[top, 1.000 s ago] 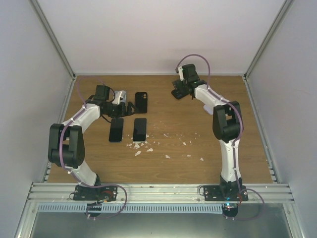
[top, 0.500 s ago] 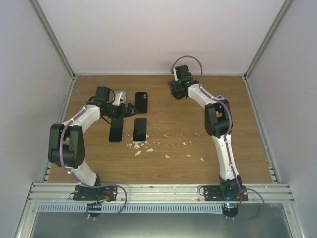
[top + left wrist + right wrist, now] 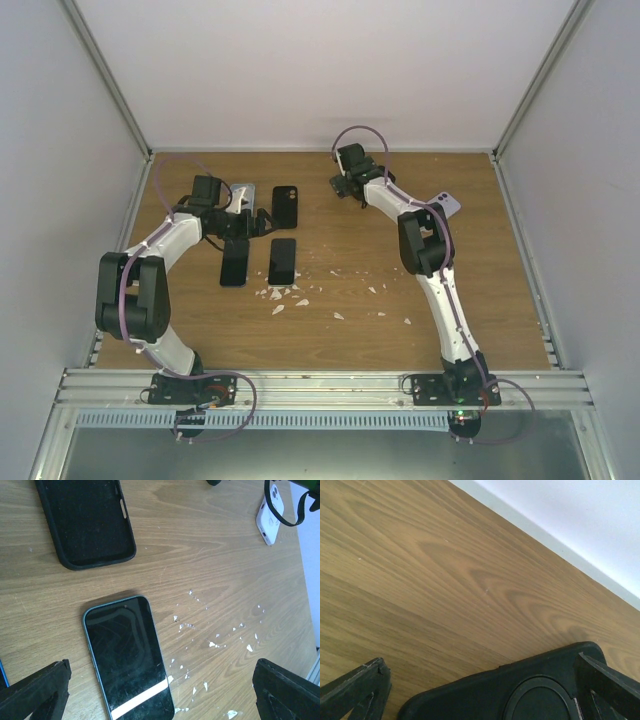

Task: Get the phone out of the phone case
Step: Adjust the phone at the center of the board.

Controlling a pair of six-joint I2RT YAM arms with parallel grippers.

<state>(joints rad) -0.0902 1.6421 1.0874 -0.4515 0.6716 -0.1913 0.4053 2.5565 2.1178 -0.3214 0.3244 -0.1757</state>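
the left gripper (image 3: 240, 222) hangs just left of the empty matte black phone case (image 3: 285, 206), which lies open side up on the wooden table (image 3: 480, 300). its fingers are spread as wide as they go, and nothing is between them. on the near side of that case two bare phones lie side by side: a dark flat phone (image 3: 234, 262) to the near left and a teal-rimmed black-screened phone (image 3: 127, 657) straight in front of it. the white crumbs (image 3: 300, 298) are scattered nearer again.

to the right of the case and a little further back, the right gripper (image 3: 347, 187) sits low over the table. its fingers are also splayed wide and pinch nothing. its wrist view shows a black rounded slab with a raised ring (image 3: 520, 695) lying flat between the fingers. i take this for the cased phone the task means, though i cannot tell whether a phone sits inside. well to the right of the case lies a white phone-shaped piece with camera cut-outs (image 3: 445, 203), which may be another cased phone.

the step in hand looks like settling onto the slab for a first hold. to do it well:

- close the right fingers across the slab's short width and pin it flat, without lifting.
- bring the left gripper round the far side of the empty case, so it does not sweep the bare phones.
- start the peel at a corner lip, where a soft shell gives first.
- ease the phone out low over the wood.
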